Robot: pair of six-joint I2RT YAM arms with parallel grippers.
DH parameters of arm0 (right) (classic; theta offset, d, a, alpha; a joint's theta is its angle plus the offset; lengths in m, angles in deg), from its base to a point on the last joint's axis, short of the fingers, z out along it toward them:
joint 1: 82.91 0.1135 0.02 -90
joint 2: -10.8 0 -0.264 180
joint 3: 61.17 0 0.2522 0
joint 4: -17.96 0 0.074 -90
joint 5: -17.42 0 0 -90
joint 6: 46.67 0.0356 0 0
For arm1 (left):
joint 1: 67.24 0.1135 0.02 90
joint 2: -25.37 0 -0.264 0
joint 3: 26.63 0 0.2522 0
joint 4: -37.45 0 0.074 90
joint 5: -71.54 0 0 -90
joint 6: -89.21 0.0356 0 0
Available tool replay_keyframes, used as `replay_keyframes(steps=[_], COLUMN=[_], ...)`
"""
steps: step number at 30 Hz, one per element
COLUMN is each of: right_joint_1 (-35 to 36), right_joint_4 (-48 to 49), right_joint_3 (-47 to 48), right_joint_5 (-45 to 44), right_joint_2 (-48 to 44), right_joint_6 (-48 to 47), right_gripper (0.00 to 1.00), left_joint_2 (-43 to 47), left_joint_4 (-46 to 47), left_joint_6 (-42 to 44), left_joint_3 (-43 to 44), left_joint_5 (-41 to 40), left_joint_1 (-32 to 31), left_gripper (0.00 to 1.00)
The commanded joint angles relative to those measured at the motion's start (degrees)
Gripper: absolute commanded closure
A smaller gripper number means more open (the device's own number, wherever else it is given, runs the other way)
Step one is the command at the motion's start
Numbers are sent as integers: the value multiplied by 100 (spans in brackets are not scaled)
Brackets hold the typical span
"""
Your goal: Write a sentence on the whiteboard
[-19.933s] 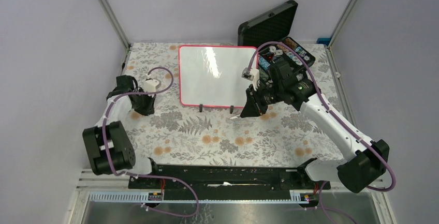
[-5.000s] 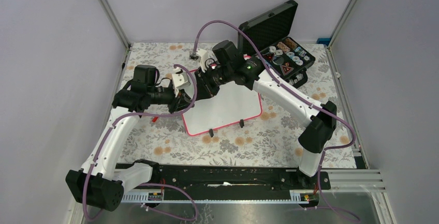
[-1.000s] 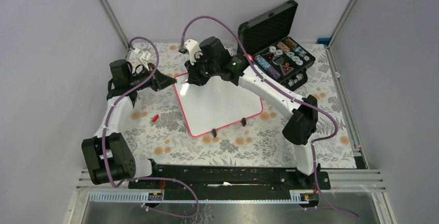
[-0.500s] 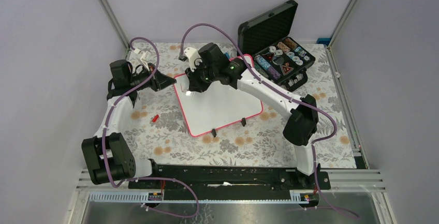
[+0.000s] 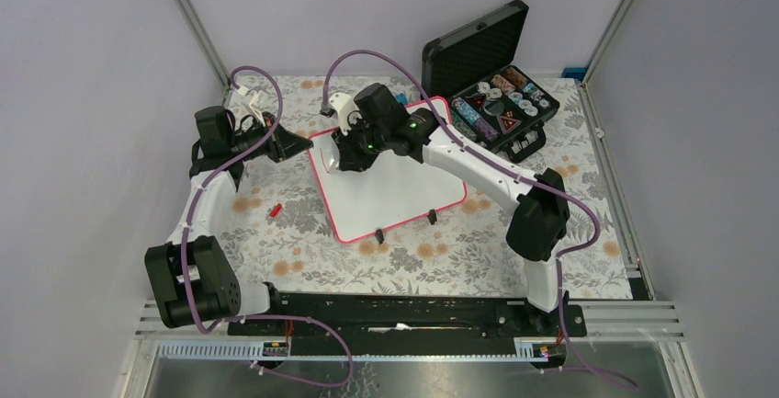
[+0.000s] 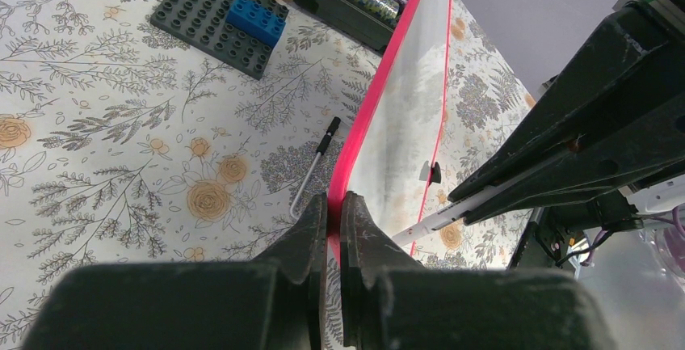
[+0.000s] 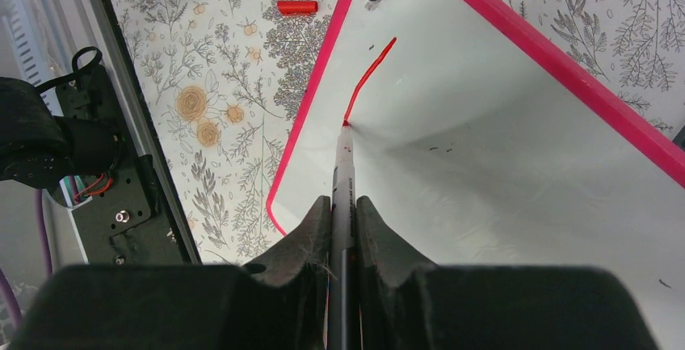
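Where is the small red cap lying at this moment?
In the top view, the red cap lies on the floral table, left of the whiteboard, apart from its near-left corner.

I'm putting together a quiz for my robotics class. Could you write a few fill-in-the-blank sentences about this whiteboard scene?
The left end effector pinches the pink frame of the ____. One ____ stroke runs up from the tip of the marker held in the right end effector. The black case at the back of the table stands ____.
Missing words: whiteboard; red; open.
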Motion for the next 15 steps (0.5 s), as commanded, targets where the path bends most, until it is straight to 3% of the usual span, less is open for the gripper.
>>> replay_keyframes(steps=[1, 15], right_joint_1=[4, -314], right_joint_4=[111, 122], right_joint_3=[118, 521], right_joint_5=[135, -1], right_joint_2=[-339, -395], right_joint_6=[49, 271], right_gripper=[100, 100], left_joint_2=[152, 170], left_joint_4=[161, 161], left_joint_6=[250, 243], left_joint_3=[-80, -80], left_joint_5=[-19, -15], left_joint_1=[-50, -71], left_gripper=[100, 100])
